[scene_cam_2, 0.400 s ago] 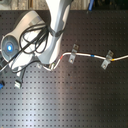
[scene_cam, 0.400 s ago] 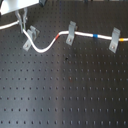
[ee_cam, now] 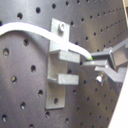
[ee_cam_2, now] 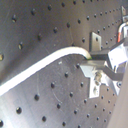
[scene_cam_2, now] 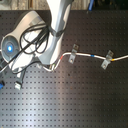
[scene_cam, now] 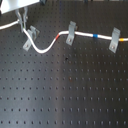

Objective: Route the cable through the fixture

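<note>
The cable (scene_cam: pixel 47 47) lies on the dark perforated counter (scene_cam: pixel 65 95), a white cord running through two of three grey clip brackets set in a row. Taking the fixture (scene_cam: pixel 31 38) as the landmark, the bracket nearest the first exterior view's left: the cord meets this bracket, sags in a loop beyond it, and climbs to the middle bracket (scene_cam: pixel 70 33), where a red-orange band (scene_cam: pixel 60 36) sits just before the clip. Past the middle bracket a blue band (scene_cam: pixel 94 36) lies on the cord, which then reaches the far bracket (scene_cam: pixel 114 40).

The claw (scene_cam: pixel 21 21) hangs just beside the fixture, on the side away from the other brackets. In the first wrist view the cable (ee_cam: pixel 45 34) arcs across the upper part of the fixture (ee_cam: pixel 59 65) and ends between the dark fingers (ee_cam: pixel 107 56), which are clamped on it. In the second exterior view the white arm (scene_cam_2: pixel 56 30) covers the fixture, leaving the middle bracket (scene_cam_2: pixel 73 54) and far bracket (scene_cam_2: pixel 106 60) visible.
</note>
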